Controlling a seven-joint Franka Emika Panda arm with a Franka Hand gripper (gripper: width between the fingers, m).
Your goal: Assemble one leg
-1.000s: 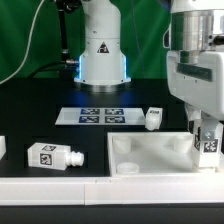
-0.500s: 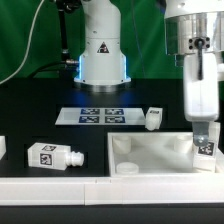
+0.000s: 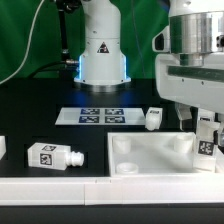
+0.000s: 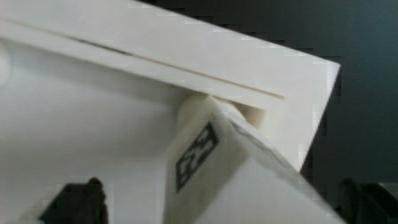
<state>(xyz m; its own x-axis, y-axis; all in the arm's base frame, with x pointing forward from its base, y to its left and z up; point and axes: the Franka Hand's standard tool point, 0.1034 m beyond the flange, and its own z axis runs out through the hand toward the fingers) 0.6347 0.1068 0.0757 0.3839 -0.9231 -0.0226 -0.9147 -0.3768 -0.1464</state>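
The white tabletop (image 3: 150,153) lies at the front of the exterior view's right. One leg (image 3: 207,140) stands upright in its near right corner, tag facing front. My gripper (image 3: 203,122) is right above this leg, its fingers spread to either side of the leg's top. In the wrist view the leg (image 4: 231,160) fills the middle against the tabletop's corner wall (image 4: 214,75). The dark fingertips (image 4: 80,200) stand wide apart, with a gap to the leg. The gripper (image 4: 222,205) looks open.
A second leg (image 3: 50,155) lies on its side at the front of the exterior view's left. A third (image 3: 153,118) lies behind the tabletop, and a fourth (image 3: 2,147) shows at the left edge. The marker board (image 3: 100,115) lies before the robot base (image 3: 100,55).
The hand has turned about its vertical axis over the leg, from broadside to edge-on and back to broadside. The leg stays in the corner.
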